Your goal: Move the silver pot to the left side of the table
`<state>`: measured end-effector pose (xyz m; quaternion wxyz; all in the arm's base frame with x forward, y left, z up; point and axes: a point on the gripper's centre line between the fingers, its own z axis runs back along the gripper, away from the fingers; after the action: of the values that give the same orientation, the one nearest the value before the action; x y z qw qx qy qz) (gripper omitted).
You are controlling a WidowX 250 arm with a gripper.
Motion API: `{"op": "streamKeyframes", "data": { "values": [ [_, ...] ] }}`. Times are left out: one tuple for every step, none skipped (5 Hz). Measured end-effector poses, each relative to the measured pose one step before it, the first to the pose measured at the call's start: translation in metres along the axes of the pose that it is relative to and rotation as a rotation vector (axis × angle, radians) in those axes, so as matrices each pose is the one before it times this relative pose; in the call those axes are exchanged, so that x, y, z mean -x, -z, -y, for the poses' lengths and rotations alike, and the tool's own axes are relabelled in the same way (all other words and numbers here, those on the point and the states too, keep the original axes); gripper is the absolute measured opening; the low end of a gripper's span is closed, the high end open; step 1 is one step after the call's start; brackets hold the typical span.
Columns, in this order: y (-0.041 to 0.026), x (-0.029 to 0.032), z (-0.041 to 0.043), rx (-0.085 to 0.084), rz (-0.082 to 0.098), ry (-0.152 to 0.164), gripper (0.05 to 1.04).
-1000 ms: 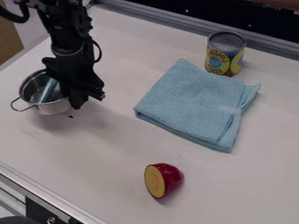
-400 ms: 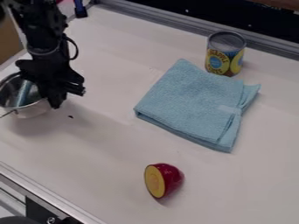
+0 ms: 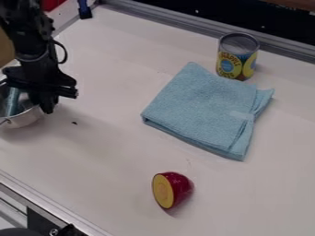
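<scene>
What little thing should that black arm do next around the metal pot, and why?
I'd suggest one short, slow sideways move, keeping the pot level. The gripper is right at the rim of the metal pot, and a long blue item leans inside it. A tilt or a quick knock could well make that item slide.

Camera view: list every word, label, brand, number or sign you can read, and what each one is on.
Can: lettering on its yellow and blue label, too small for me to quote reliably.
Dark area behind the table: small pale marks near the right, too small to read.
Blue cloth, pot and red half-piece with a yellow face: no text that I can see.
</scene>
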<state>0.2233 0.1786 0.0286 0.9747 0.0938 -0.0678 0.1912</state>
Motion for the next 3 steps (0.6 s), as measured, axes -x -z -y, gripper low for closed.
{"op": "streamKeyframes", "data": {
  "values": [
    [0.00863, -0.00643, -0.00486, -0.0119, 0.0121, -0.0334, 0.058],
    [0.00345, -0.01384, -0.00751, -0.0045, 0.0168, -0.0377, 0.058],
    [-0.00086, -0.00882, -0.00252, -0.0027, 0.0069, -0.0283, 0.058]
  ]
}}
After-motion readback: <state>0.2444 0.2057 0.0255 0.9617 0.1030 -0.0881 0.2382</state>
